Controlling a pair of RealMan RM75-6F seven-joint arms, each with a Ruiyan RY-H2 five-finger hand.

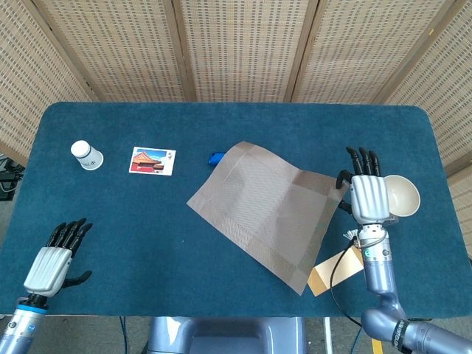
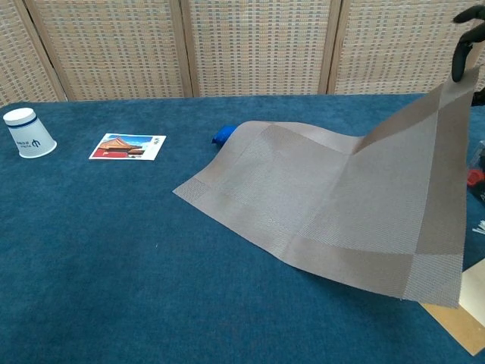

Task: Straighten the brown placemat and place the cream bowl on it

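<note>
The right hand (image 1: 366,193) is seen pinching, as it seems, one raised corner of the brown placemat (image 1: 262,210), which is spread skewed to its left, while the cream bowl (image 1: 399,195) is found just beside it on its right.

No words or numbers can be read in either view. A dark blue band and a small dark blue mark are seen on the side of the white paper cup (image 2: 29,132), lying upside down near the left end of the table, and the mark can be made out as a logo with lettering beside it, too small to be read. A red-roofed building under a blue sky is printed on the rectangular picture card (image 2: 127,146) beside the cup; no caption can be discerned on it.
</note>
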